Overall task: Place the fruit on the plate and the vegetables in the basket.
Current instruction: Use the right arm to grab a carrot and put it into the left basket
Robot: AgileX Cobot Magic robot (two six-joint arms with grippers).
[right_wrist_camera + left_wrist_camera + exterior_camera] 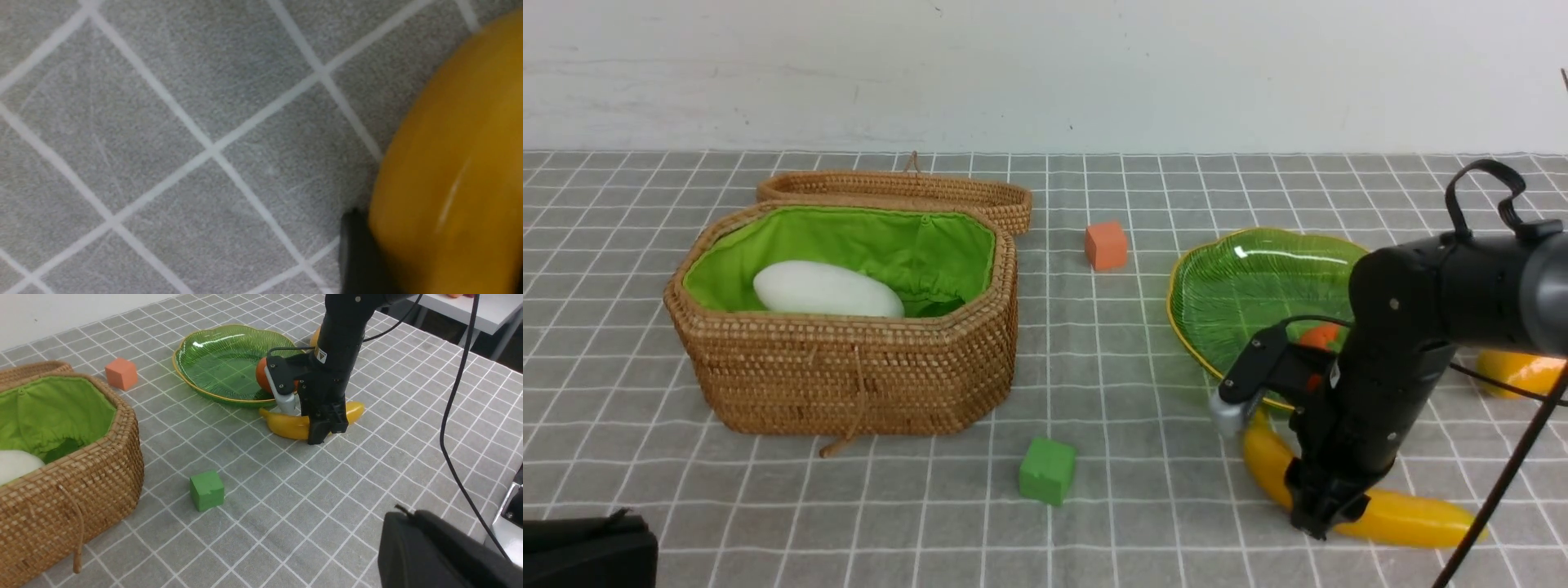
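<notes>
Black right hand (1321, 523) is set down at the banana's (1409, 518) mid-length, presumably for a balanced lift; whether it pinches cannot be told. The banana lies on the desk (1094, 457) just beside the plate (1241, 286), its destination, where the persimmon (261, 375) sits.

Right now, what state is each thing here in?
Tan woven wicker basket: lid open, folded back.
White toy radish: lying in the basket.
Leaf-shaped green glass plate: holds one fruit.
Round orange persimmon: on the plate.
Long yellow banana: on the grey checked cloth, off the plate.
Oval orange-yellow mango: on the cloth, off the plate.
Right tool: down at the banana, grip unclear.
Orange cube: loose on the cloth.
Green cube: loose on the cloth.
</notes>
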